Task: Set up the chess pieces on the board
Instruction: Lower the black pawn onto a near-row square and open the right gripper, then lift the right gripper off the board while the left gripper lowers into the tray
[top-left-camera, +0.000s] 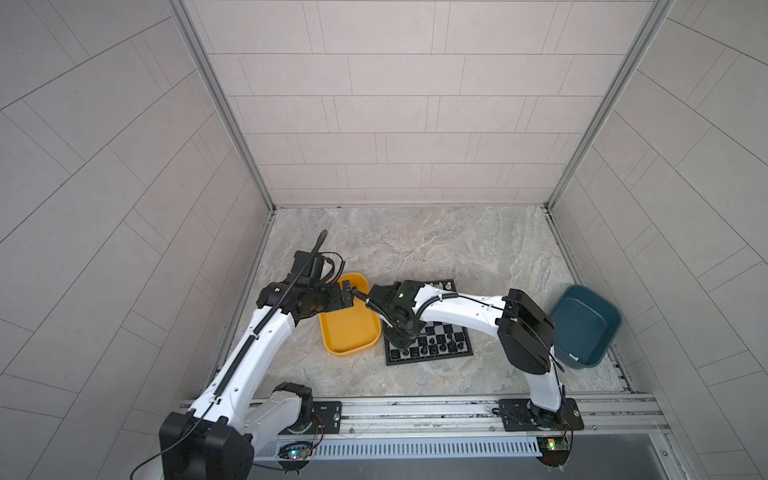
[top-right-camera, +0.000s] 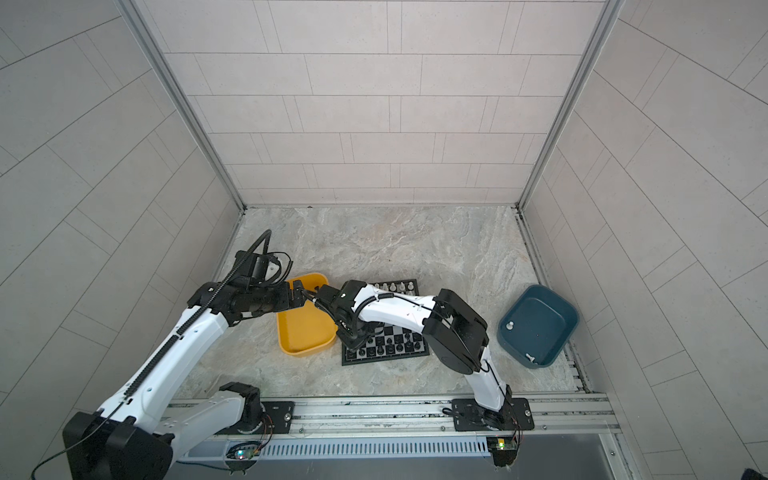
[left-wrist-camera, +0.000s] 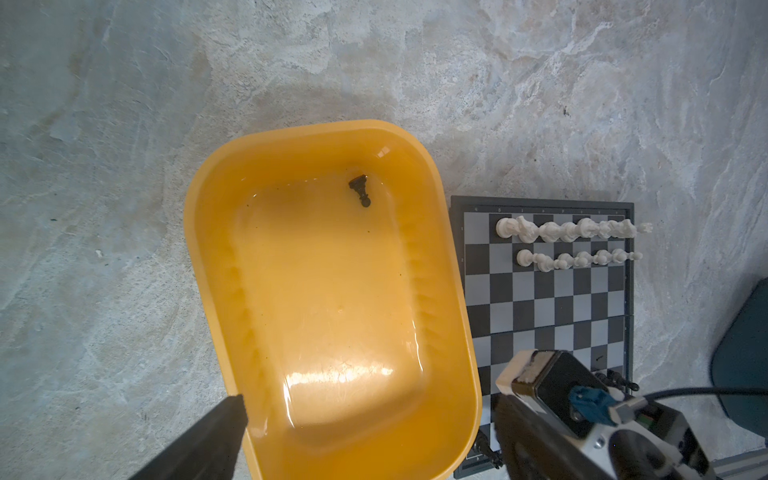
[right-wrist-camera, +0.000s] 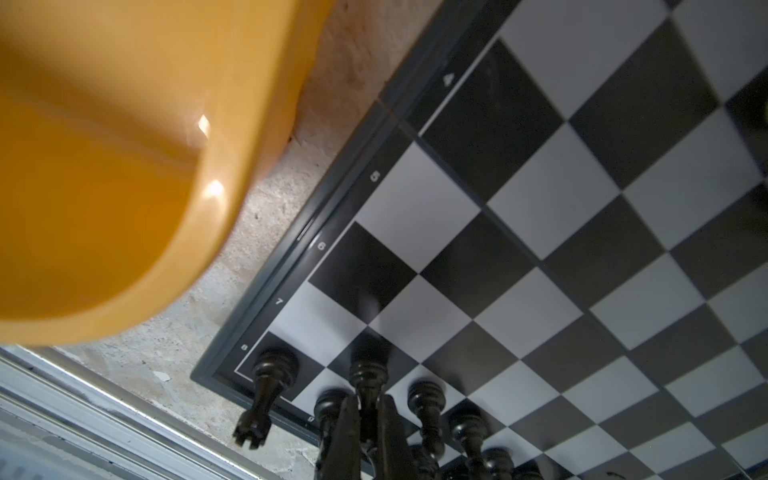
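The board (top-left-camera: 428, 360) (top-right-camera: 386, 360) lies right of the yellow tray. White chess pieces (left-wrist-camera: 569, 230) stand on its two far rows, and black chess pieces (top-left-camera: 436, 345) (top-right-camera: 390, 347) stand on its near rows. My right gripper (right-wrist-camera: 370, 401) (top-left-camera: 401, 341) is down at the board's near left corner, shut on a black piece (right-wrist-camera: 368, 374) whose base rests on a dark square beside a black rook (right-wrist-camera: 266, 386). My left gripper (left-wrist-camera: 370, 401) (top-left-camera: 347, 293) hangs open above the tray, holding nothing. One black piece (left-wrist-camera: 359, 189) lies on its side in the tray.
The yellow tray (top-left-camera: 349, 328) (top-right-camera: 305, 328) (left-wrist-camera: 199, 232) (right-wrist-camera: 104, 166) sits close to the board's left edge. A dark blue bin (top-left-camera: 582, 328) (top-right-camera: 538, 324) at the right holds two small white pieces (top-right-camera: 509, 326). The two wrists nearly meet over the tray's far right corner.
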